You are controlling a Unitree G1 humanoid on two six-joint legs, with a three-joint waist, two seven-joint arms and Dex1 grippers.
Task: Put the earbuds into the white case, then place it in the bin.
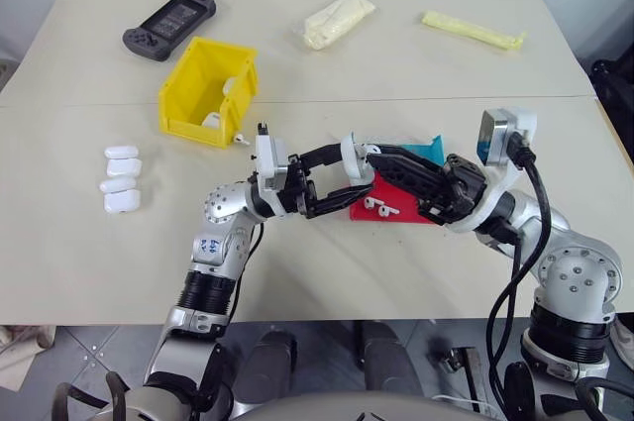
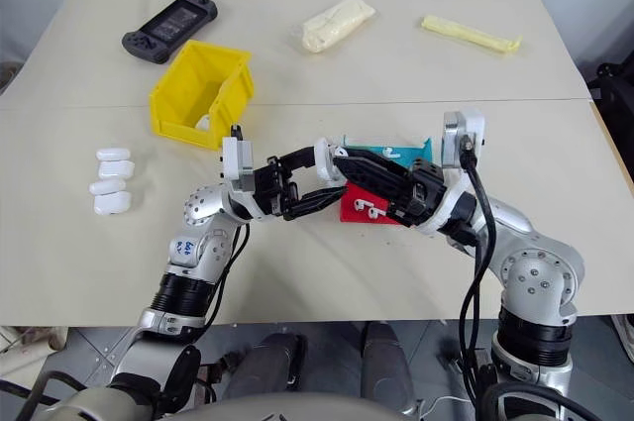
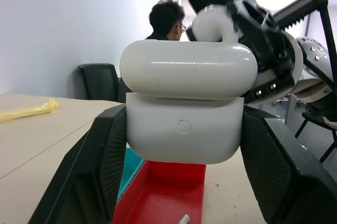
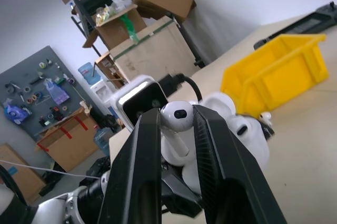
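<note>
Left gripper [image 3: 179,145] clamps glossy rounded white case [image 3: 184,129], lid flipped up, long axis crosswise between fingers; right gripper [image 4: 176,129] pinches smooth stemmed earbud [image 4: 175,124].

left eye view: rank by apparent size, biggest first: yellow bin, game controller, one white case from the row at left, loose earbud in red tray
1. yellow bin
2. game controller
3. white case
4. earbud in the red tray
</note>
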